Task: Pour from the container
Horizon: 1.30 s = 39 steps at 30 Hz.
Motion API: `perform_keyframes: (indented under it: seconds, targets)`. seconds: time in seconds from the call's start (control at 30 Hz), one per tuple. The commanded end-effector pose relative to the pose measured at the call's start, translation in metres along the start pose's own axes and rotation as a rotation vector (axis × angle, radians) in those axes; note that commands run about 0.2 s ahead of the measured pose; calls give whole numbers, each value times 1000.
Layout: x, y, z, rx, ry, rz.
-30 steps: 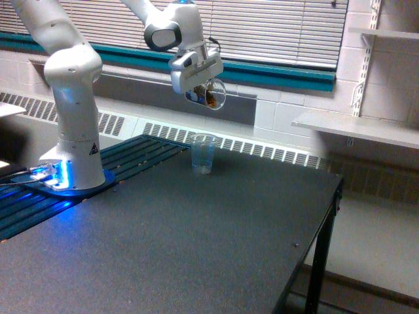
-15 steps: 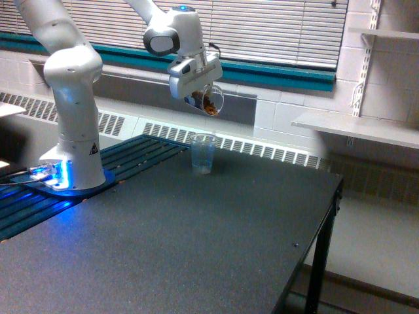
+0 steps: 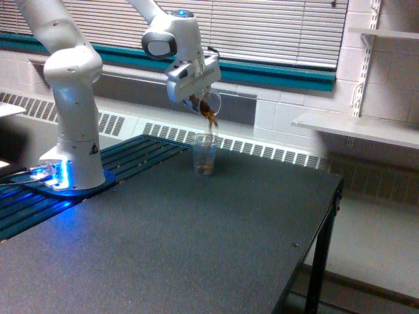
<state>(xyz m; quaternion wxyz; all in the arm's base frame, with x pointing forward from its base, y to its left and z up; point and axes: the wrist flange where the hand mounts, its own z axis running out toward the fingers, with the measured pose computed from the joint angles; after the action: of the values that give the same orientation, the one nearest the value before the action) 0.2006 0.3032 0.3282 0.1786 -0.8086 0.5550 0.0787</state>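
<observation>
The pouring step is judged to be in progress. The small clear container (image 3: 211,103) is grasped in the gripper (image 3: 200,98) and held tipped well over, its rim turned downward, above and a little to the exterior view's left of a taller clear cup (image 3: 204,154) that stands upright on the dark table (image 3: 196,248). A brown stream or trail of contents (image 3: 212,120) is seen falling from the container's rim toward the mouth of the cup, and some brownish matter is visible at the cup's bottom. Whether the contents are liquid or grains cannot be told at this size.

The container is kept clear of the cup; the two are apart, one directly over the other. The white arm's base (image 3: 72,176) stands at the table's far corner on the exterior view's left.

For the next move, the tilt is judged to need holding until the container is emptied, with the rim kept over the cup's mouth so that nothing is spilled on the table.
</observation>
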Motion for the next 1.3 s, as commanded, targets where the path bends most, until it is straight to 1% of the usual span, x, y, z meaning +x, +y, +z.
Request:
perform_keyframes:
  seconds: [0.03, 0.47, 0.63, 0.8, 0.87, 0.93, 1.17, 1.3]
  targets:
    - [-5, 3, 5, -3, -20, -37]
    - [-3, 5, 11, -14, -27, -37]
    - [-2, 7, 14, -27, -47, -36]
    - [0, 10, 17, -39, -55, -30]
    - [1, 13, 20, -52, -65, -25]
    - [4, 13, 21, -50, -74, -17]
    - [8, 19, 28, -74, -100, -7]
    - [12, 20, 30, -76, -115, -2]
